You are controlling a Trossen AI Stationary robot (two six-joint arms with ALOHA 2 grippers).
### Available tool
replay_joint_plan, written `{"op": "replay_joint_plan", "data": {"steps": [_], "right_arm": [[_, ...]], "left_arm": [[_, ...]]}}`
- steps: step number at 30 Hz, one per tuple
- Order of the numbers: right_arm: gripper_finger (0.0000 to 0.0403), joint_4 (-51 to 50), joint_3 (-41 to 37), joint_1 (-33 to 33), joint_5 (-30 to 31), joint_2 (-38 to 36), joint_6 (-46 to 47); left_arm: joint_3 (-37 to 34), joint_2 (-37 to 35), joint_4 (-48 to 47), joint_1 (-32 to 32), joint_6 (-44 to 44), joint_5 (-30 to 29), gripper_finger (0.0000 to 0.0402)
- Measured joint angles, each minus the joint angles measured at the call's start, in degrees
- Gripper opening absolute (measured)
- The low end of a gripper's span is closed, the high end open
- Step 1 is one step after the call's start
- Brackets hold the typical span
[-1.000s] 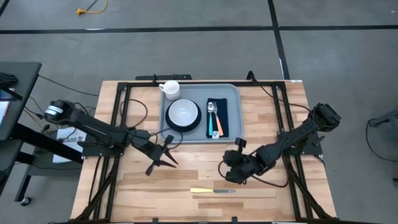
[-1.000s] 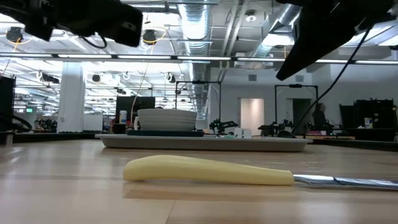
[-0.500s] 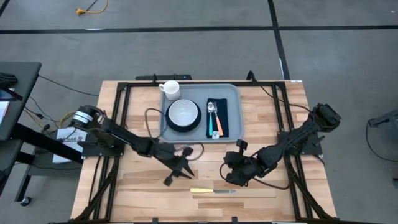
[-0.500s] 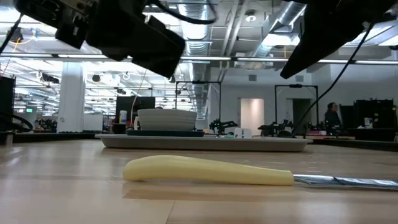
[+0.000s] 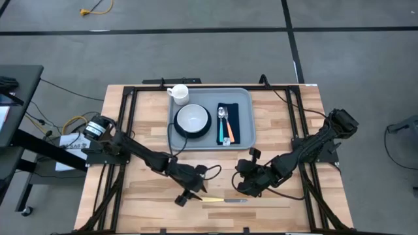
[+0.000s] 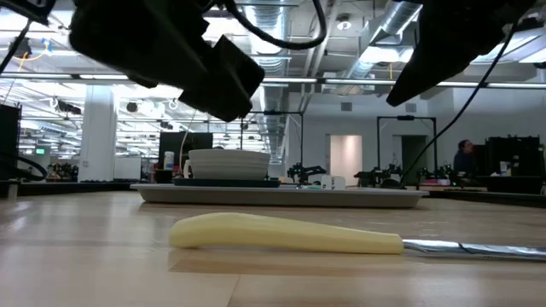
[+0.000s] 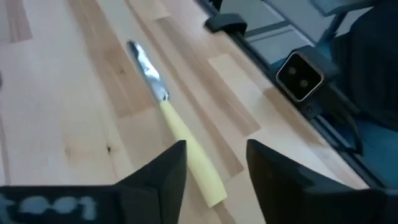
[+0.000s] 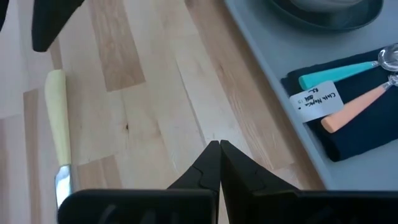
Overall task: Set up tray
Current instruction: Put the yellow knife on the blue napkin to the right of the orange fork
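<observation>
Wooden table; smooth tray; seemingly plastic-handled knife.

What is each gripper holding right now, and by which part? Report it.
Nothing. The left gripper hovers open over the yellow-handled table knife, not yet closed on it; the right gripper is shut and empty.

Grey concrete floor with dark seam lines, a yellow cable lying on it, exposed ceiling ducts and strip lights overhead, white pillar, distant workbenches, pale doorway.
</observation>
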Motion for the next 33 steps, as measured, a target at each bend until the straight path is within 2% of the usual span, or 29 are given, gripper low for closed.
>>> {"op": "replay_joint_plan", "data": {"steps": [6,13,21,24,29,33], "right_arm": [[0.0,-0.3,0.0,0.0,0.0,0.0,0.0],[0.0,-0.3,0.0,-0.2,0.1,0.0,0.0],[0.0,-0.3,0.0,-0.2,0.1,0.0,-0.1],[0.0,-0.6,0.0,-0.2,0.1,0.0,-0.1],[0.0,-1.2,0.0,-0.2,0.1,0.0,0.0],[0.0,-1.2,0.0,-0.2,0.1,0.0,0.0]], "left_arm": [[0.0,0.0,-1.9,-2.4,-1.3,-8.5,0.0191],[0.0,0.0,-1.0,-4.1,-1.3,-17.7,0.0199],[1.3,1.3,2.1,-3.8,-6.2,-18.8,0.0199],[5.1,4.2,-1.5,-4.3,-6.9,-18.8,0.0199],[13.9,9.0,-16.4,-4.5,-8.6,-18.8,0.0199],[17.6,10.4,-22.3,-4.5,-10.0,-19.8,0.0199]]}}
